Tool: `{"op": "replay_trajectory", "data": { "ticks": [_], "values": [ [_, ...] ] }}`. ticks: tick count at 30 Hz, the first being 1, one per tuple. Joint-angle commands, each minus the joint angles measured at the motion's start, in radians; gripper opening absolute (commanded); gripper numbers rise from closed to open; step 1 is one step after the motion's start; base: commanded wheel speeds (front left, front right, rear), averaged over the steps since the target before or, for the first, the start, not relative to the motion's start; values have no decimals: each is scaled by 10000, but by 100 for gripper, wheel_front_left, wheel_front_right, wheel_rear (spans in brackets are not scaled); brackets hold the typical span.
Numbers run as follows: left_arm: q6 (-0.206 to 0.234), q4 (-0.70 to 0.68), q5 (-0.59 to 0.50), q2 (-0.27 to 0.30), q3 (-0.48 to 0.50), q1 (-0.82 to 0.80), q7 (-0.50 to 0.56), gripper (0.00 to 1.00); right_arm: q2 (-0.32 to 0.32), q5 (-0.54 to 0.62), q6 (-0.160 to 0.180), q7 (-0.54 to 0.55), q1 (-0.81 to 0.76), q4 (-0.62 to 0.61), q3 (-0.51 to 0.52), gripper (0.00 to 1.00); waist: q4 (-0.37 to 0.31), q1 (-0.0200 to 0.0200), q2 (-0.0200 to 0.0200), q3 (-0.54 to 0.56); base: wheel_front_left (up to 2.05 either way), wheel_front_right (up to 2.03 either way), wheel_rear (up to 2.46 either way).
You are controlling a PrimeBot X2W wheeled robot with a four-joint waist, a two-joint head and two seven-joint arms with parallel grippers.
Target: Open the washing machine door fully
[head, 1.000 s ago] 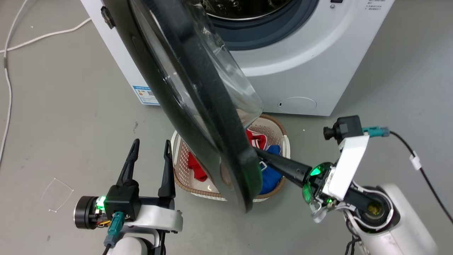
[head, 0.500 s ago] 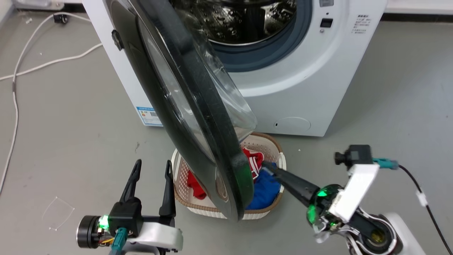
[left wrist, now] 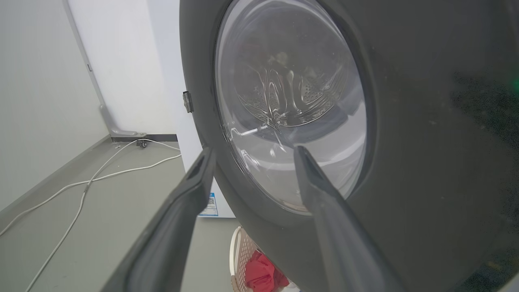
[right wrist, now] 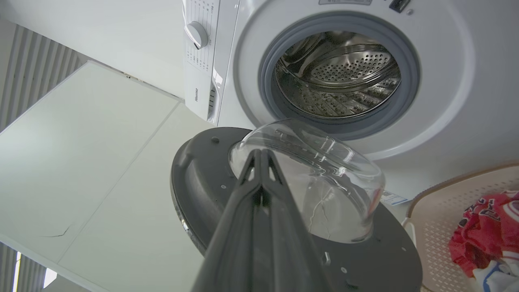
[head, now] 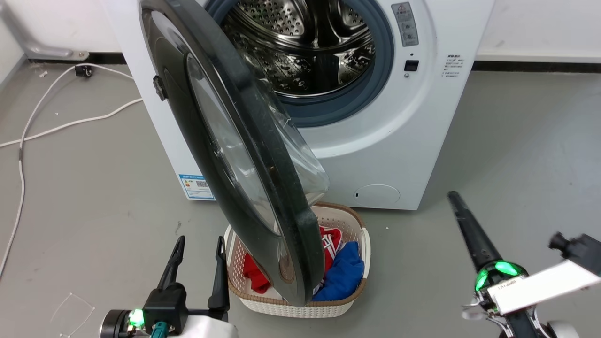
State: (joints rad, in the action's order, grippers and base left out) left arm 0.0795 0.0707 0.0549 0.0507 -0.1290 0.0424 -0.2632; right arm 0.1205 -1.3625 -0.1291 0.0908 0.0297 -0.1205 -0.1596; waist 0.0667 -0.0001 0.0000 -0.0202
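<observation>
glossy black washing machine door (head: 244, 155) with clear glass; shiny steel drum (head: 305, 51).

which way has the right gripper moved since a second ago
Yes. The right gripper was at the lower rim of the washing machine door, above the basket; now it lies to the right of the basket, apart from the door.

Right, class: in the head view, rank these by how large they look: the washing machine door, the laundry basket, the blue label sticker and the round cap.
1. washing machine door, though it is nearest the camera, which enlarges it.
2. laundry basket.
3. blue label sticker and round cap: they look alike, so unranked.
</observation>
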Motion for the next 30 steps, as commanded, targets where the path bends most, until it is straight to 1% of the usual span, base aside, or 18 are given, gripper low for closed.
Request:
{"op": "replay_trajectory", "data": {
  "ticks": [1, 3, 5, 7, 9, 13, 17, 21, 27, 29, 30],
  "values": [
    [28, -37, -35, -8, 26, 148, -25, 100, 177, 437, -28, -583, -218, -89, -31, 0, -73, 1, 0, 95, 0, 0, 0],
    [31, -66, -49, -9, 36, 195, -25, 100, 369, 1136, -28, -1555, -370, -135, -83, 0, -111, 1, 0, 151, 0, 0, 0],
    [41, -78, -58, -9, 53, 285, -25, 100, 692, 2184, -29, -2635, -498, 8, -252, 0, -144, 1, 0, 208, 0, 0, 0],
    [63, -85, -64, -8, 71, 350, -25, 100, 870, 3316, -28, -3305, -623, 263, -306, 0, -185, 1, 0, 258, 0, 0, 0],
    [72, -92, -73, -9, 91, 355, -25, 100, 934, 4663, -28, -3524, -594, 473, -108, 0, -227, 1, 0, 295, 0, 0, 0],
    [64, -119, -73, -8, 140, 385, -25, 100, 360, 7726, -28, -3550, -637, 208, 784, 0, -292, 1, 0, 316, 0, 0, 0],
    [68, -114, -92, -9, 148, 372, -25, 100, -189, 10294, -26, -3554, -932, -25, 1345, 0, -311, 1, 0, 333, 0, 0, 0],
    [64, -101, -97, -9, 123, 378, -25, 100, -529, 11774, -17, -3558, -1229, 177, 1559, 0, -311, 1, 0, 355, 0, 0, 0],
    [46, -98, -124, -8, 150, 416, -25, 100, -709, 12428, -15, -3559, -1638, 737, 1750, 0, -317, 1, 0, 397, 0, 0, 0],
    [37, -101, -140, -9, 152, 427, -25, 100, -714, 12235, -15, -3559, -1766, 836, 1892, 49, -309, 1, 0, 412, 0, 0, 0],
    [32, -99, -149, -9, 152, 435, -25, 100, -713, 12190, -15, -3559, -1783, 807, 1986, 100, -306, 1, 0, 418, 0, 0, 0]
  ]
}}
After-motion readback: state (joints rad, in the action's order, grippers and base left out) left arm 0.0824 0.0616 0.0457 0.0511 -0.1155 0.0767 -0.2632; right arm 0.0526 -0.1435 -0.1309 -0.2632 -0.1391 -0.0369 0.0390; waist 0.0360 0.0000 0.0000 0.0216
